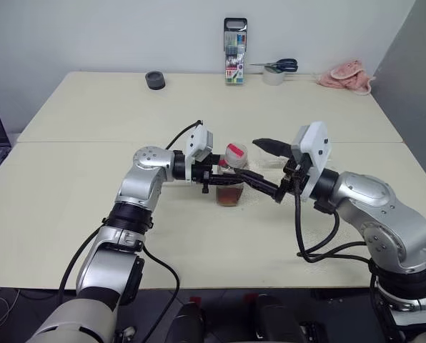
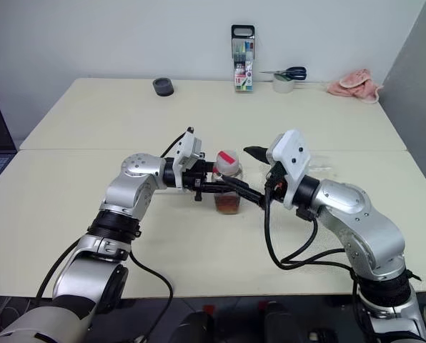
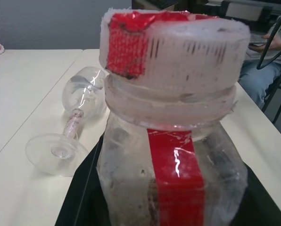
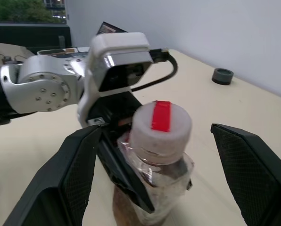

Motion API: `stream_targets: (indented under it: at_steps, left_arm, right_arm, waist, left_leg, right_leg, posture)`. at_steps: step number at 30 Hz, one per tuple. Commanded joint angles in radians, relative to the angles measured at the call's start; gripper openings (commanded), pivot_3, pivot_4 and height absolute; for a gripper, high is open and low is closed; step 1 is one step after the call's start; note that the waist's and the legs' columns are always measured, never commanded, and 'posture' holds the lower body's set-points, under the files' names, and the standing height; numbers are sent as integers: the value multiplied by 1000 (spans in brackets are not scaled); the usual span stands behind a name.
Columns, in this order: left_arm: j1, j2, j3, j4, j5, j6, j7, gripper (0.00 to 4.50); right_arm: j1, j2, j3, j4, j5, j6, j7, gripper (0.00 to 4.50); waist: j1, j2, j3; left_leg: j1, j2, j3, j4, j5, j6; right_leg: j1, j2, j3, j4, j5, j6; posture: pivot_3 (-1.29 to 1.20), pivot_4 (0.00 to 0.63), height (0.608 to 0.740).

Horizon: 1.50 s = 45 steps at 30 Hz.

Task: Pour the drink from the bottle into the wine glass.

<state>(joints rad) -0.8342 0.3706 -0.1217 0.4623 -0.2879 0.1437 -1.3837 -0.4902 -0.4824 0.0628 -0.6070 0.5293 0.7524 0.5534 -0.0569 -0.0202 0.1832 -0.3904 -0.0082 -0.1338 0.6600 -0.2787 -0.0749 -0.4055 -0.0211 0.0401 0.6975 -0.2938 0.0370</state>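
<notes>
Reddish-brown drink (image 1: 229, 195) fills the capped bottle (image 1: 231, 176), which my left end effector (image 1: 214, 181) clamps upright mid-worktop (image 1: 84, 186). My right end effector (image 4: 154, 174) is spread around its cap. Wine glass (image 3: 67, 127) lies toppled just right.

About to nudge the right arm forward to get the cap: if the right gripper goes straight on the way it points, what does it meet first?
Most likely the bottle's cap: the right gripper has open jaws either side of it, and the left gripper is shut on the bottle just behind. Depth is hard to judge.
</notes>
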Motion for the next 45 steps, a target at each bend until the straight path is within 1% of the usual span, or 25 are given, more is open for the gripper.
stream_targets:
  at_steps: [1,3,7,13,17,33,45]
  left_arm:
    - [-9,5,8,-42,-8,-18,6,1722]
    - [-10,4,8,-42,-8,-17,6,1722]
    - [-10,1,8,-42,-8,-19,9,1722]
    - [-7,-2,5,-47,-8,-20,13,1722]
    - [-4,-1,3,-50,-8,-21,14,1712]
    - [-2,5,0,-46,-1,-28,9,1712]
    - [0,7,3,-37,2,-38,11,1712]
  right_arm:
    - [-32,23,35,-18,-69,-47,-56,3966]
    - [-45,32,68,5,-123,-74,-74,3966]
    - [-62,44,112,34,-180,-107,-78,3966]
    - [-95,78,119,83,-229,-126,-95,3966]
    - [-95,89,100,85,-225,-111,-95,3966]
    - [-47,59,37,29,-180,-40,-82,3966]
    - [-34,32,30,15,-160,-27,-68,3966]
  waist:
    - [0,0,0]
    - [0,0,0]
    - [0,0,0]
    - [0,0,0]
    - [0,0,0]
    - [0,0,0]
    - [0,0,0]
  left_leg:
    - [0,0,0,0,0,0]
    - [0,0,0,0,0,0]
    - [0,0,0,0,0,0]
    - [0,0,0,0,0,0]
    - [0,0,0,0,0,0]
    - [0,0,0,0,0,0]
    - [0,0,0,0,0,0]
  right_leg:
    - [0,0,0,0,0,0]
    - [0,0,0,0,0,0]
    - [0,0,0,0,0,0]
    - [0,0,0,0,0,0]
    - [0,0,0,0,0,0]
    - [0,0,0,0,0,0]
    - [0,0,0,0,0,0]
  posture:
    - [0,150,740]
    - [0,150,740]
    - [0,150,740]
    - [0,150,740]
    - [0,150,740]
    - [0,150,740]
    - [0,150,740]
